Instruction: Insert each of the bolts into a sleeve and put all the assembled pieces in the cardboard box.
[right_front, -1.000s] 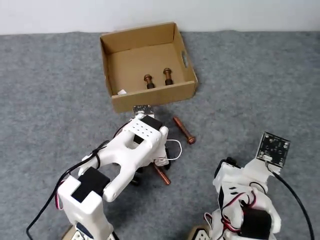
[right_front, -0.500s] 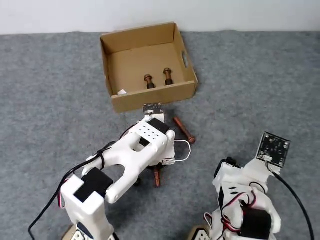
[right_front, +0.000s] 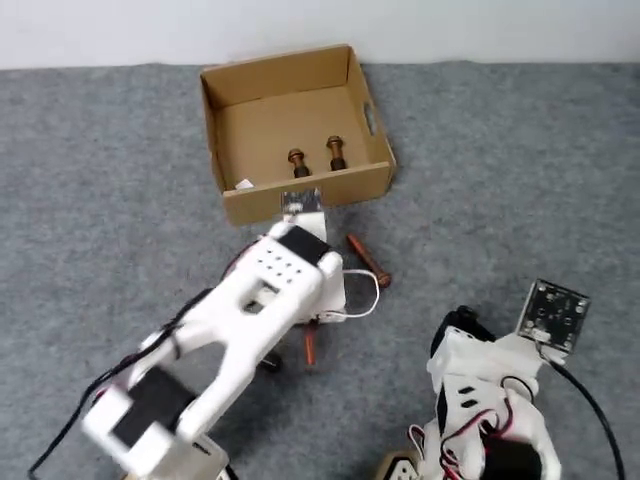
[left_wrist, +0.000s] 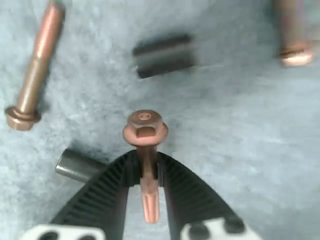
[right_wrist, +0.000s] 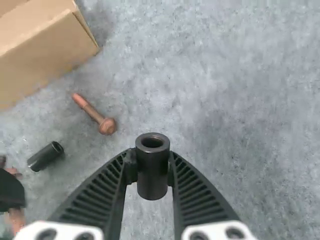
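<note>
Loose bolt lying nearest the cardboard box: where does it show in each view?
High view: the loose bolt lies just in front of the cardboard box, head away from it.
Right wrist view: it lies between the held sleeve and the box.
Left wrist view: two bolts lie loose; I cannot tell which is it.
Shared landmark: the cardboard box, in the high and right wrist views.
</note>
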